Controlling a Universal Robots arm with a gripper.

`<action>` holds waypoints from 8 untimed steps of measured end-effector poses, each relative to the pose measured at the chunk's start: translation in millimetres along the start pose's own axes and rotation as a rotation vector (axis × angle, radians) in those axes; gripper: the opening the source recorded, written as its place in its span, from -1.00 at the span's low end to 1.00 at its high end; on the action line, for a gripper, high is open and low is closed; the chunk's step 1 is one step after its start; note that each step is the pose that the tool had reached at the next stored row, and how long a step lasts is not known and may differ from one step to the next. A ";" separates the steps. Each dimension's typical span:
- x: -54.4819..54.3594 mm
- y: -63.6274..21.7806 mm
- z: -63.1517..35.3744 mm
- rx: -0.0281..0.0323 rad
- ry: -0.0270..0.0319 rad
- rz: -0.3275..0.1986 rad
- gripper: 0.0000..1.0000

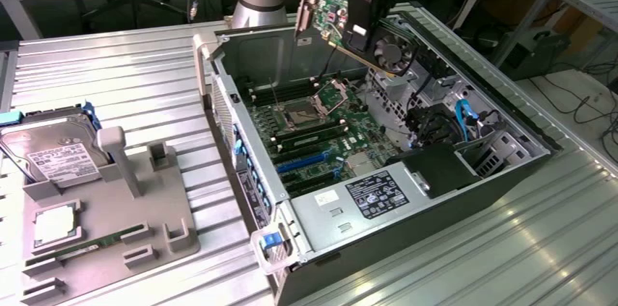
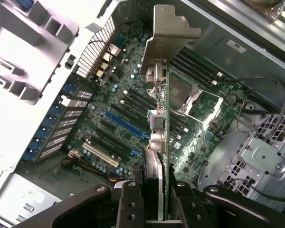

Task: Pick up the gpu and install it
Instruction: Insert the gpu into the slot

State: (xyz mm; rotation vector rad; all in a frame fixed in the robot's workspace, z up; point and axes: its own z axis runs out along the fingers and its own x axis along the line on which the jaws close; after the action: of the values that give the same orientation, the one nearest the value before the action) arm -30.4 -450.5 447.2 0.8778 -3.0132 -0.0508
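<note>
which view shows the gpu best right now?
Exterior view: the gpu shows its green face, held above the open computer case. Wrist view has it edge-on, silver bracket foremost, clamped between the fingers.

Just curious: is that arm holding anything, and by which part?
Yes: the gripper clamps the gpu across its faces, at the end away from its metal bracket.

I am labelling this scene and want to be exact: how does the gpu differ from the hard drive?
The gpu is held in the gripper above the open computer case; the hard drive rests on the grey holder beside the case. The gpu is a thin green card with a metal bracket; the hard drive is a silver box with a white label. Both are outside the case, not installed.
</note>
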 end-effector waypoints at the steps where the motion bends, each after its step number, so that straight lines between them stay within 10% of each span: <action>1: 0.0 0.0 0.0 -0.0001 0.0001 -0.004 -0.44; 8: 0.1 -0.1 0.0 -0.0004 0.0011 -0.038 -0.44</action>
State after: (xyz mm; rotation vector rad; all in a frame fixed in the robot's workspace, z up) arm -30.5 -450.7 447.2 0.9347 -2.9954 -0.0509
